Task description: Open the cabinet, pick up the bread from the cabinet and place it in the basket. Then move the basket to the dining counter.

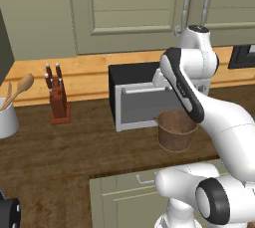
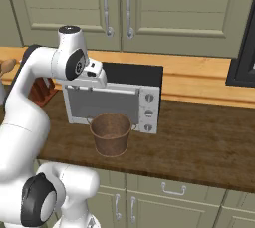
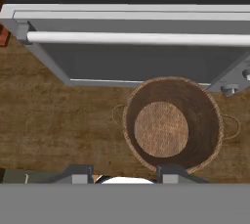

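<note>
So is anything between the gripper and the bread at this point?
Yes: the cabinet doors are shut, so the bread is hidden behind them. The gripper hangs over the empty basket, in front of the toaster oven.

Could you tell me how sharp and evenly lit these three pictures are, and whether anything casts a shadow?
Left base view: flat, even light, no glare, the basket crisp. Right base view: equally sharp, only a faint darkening on the counter under the basket. Hand view: sharp to the edges, the basket's inner wall darker than its pale floor, no blur on the oven handle.
</note>
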Controlling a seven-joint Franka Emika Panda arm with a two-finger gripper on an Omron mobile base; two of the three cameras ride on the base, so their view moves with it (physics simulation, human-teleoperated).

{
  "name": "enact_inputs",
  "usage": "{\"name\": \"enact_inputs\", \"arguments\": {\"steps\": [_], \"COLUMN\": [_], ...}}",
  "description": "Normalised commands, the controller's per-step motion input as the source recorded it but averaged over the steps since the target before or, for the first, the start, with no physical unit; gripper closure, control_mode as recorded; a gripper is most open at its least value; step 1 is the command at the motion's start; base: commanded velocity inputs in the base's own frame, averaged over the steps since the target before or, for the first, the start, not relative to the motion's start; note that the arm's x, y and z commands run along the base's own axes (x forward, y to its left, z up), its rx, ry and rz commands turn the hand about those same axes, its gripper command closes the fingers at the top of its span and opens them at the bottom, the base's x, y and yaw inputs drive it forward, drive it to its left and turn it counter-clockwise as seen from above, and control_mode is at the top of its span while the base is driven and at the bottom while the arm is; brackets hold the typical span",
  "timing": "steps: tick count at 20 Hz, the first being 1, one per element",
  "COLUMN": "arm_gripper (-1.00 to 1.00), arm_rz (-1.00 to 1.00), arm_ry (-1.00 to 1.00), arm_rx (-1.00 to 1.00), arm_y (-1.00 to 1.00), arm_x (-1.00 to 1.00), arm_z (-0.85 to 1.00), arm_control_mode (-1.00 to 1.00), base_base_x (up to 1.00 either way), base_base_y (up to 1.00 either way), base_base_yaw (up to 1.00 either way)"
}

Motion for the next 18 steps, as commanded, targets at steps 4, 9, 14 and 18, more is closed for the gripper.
{"name": "enact_inputs", "arguments": {"steps": [4, 9, 14, 18], "arm_gripper": [-1.0, -1.0, -1.0, -1.0], "arm_rz": [-0.06, -0.11, -0.06, 0.0], "arm_ry": [0.0, -0.02, -0.37, -0.38], "arm_rx": [0.01, -0.01, 0.01, 0.0], "arm_y": [-0.43, -0.58, -0.65, -0.43], "arm_x": [-0.03, -0.05, 0.11, 0.11], "arm_z": [-0.08, -0.12, 0.31, 0.86], "arm_control_mode": [-1.0, -1.0, -1.0, -1.0], "base_base_x": [0.0, 0.0, 0.0, 0.0], "base_base_y": [0.0, 0.0, 0.0, 0.0], "base_base_yaw": [0.0, 0.0, 0.0, 0.0]}}
